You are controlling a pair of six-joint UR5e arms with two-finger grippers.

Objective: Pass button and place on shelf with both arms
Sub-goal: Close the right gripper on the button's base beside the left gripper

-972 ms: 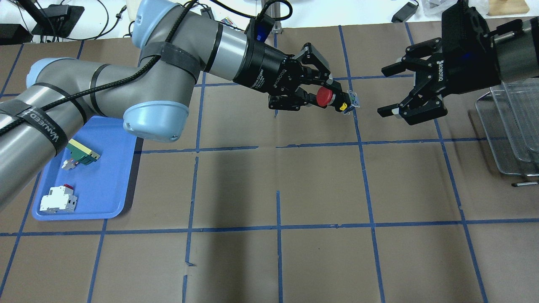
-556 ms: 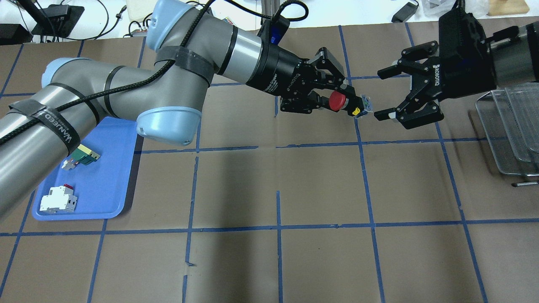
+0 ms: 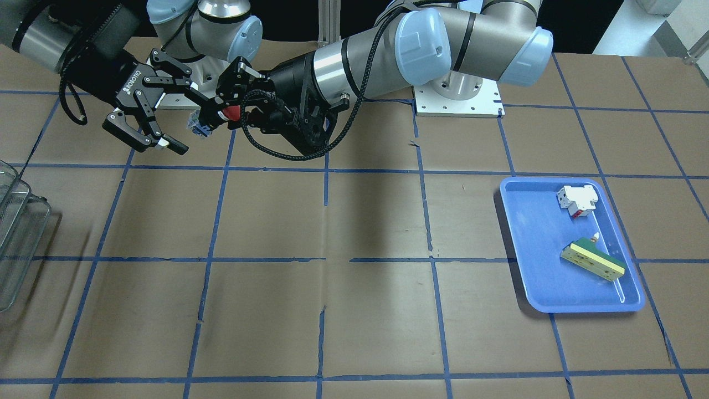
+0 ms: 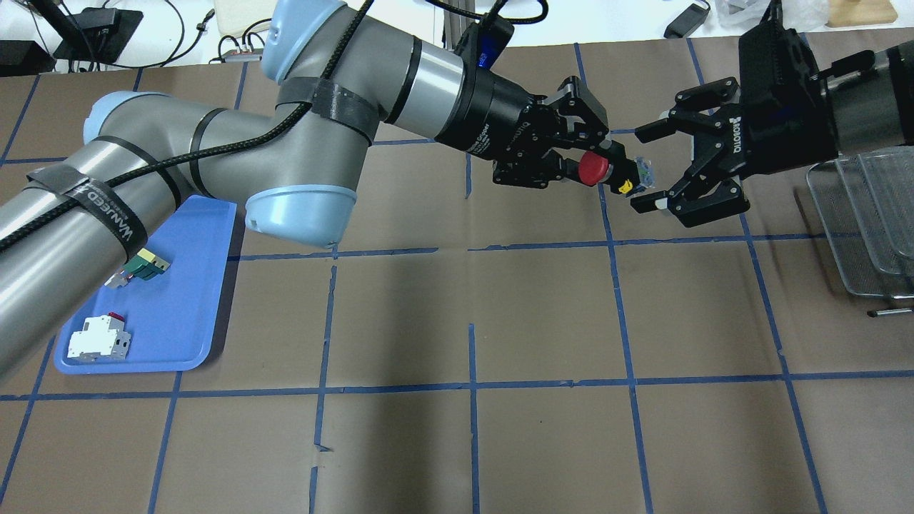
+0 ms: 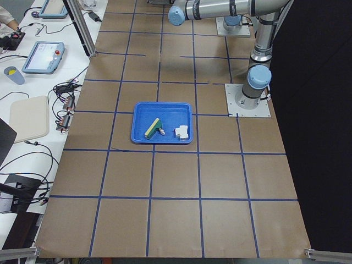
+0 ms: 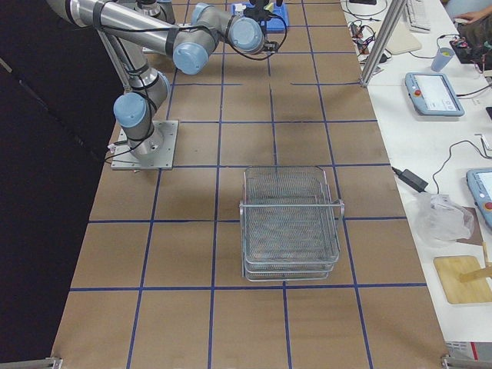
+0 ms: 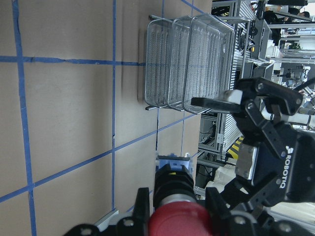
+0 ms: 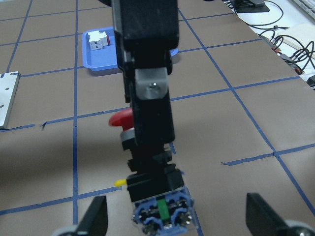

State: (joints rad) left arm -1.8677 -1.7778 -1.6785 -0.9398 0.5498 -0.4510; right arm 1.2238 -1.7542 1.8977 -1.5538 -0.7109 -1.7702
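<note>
My left gripper [image 4: 605, 165] is shut on the button [image 4: 594, 170], gripping its black body; it is held sideways above the table, red cap toward the left wrist and bluish base pointing right. My right gripper [image 4: 638, 170] is open, and its two fingertips straddle the button's base without touching it. In the right wrist view the base [image 8: 162, 212] sits between the open pads [image 8: 96, 217]. The front view shows the same meeting of the button [image 3: 227, 113], left gripper [image 3: 221, 110] and right gripper [image 3: 191, 123]. The wire shelf [image 4: 867, 214] stands at the right edge.
A blue tray [image 4: 182, 321] at the left holds a white-and-red breaker block [image 4: 98, 338] and a green-and-cream block [image 4: 143, 265]. The shelf also shows in the right side view [image 6: 290, 223] and in the left wrist view [image 7: 187, 59]. Brown paper with blue tape lines covers the table.
My left gripper has carried the button to the right and my right gripper has moved left. The button's base now lies between the open right fingers.
</note>
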